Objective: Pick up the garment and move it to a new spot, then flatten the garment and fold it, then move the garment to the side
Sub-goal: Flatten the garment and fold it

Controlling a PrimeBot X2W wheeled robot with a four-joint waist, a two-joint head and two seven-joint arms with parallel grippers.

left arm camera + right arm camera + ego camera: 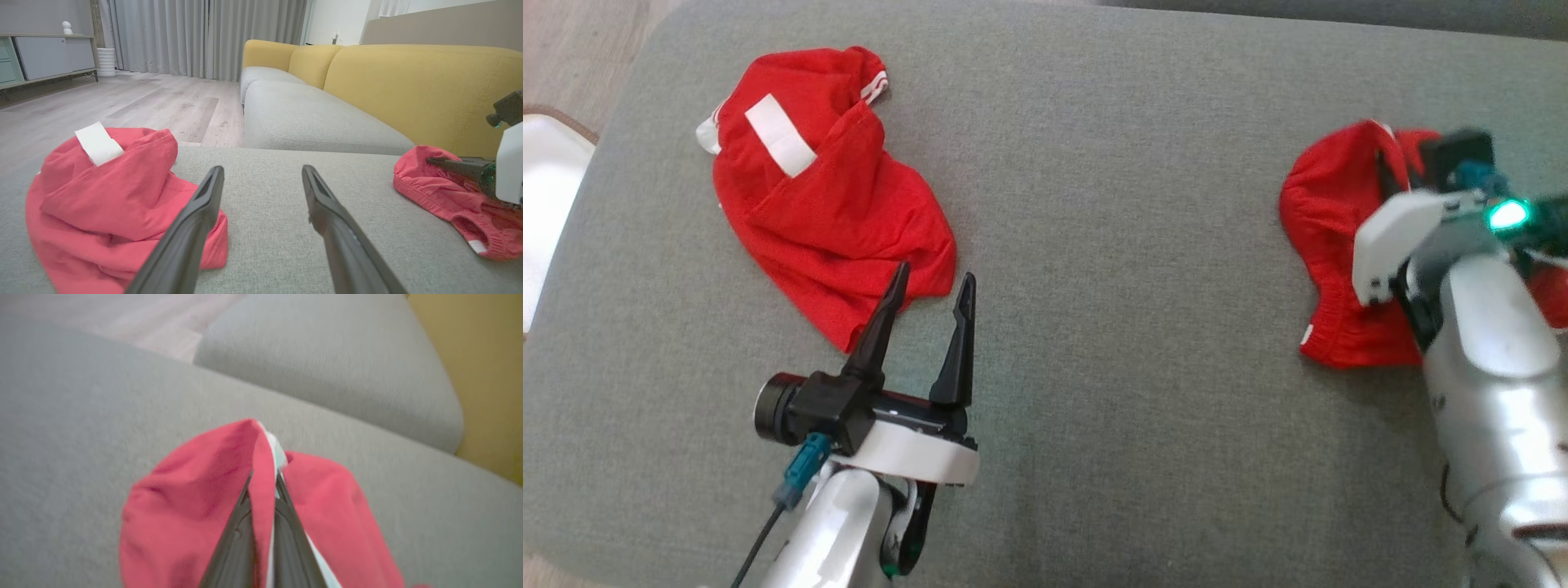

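Two crumpled red garments lie on the grey cushion point(1135, 343). The left garment point(825, 196) carries a white patch. My left gripper point(935, 273) hovers open at its near edge, one finger over the cloth's corner, and the left wrist view shows the left gripper point(262, 169) with nothing between its fingers and this garment point(106, 196) to its left. The right garment point(1327, 245) has my right gripper point(1384, 167) shut on a fold of it. In the right wrist view the right gripper point(263, 475) pinches a raised red ridge of the garment point(196, 498) with a white edge.
A second grey seat cushion point(310, 118) and yellow backrests point(408, 81) lie beyond the cushion. Wooden floor point(122, 102) and a cabinet point(49, 57) show past its far edge. A white object point(543, 188) sits off the cushion's left side.
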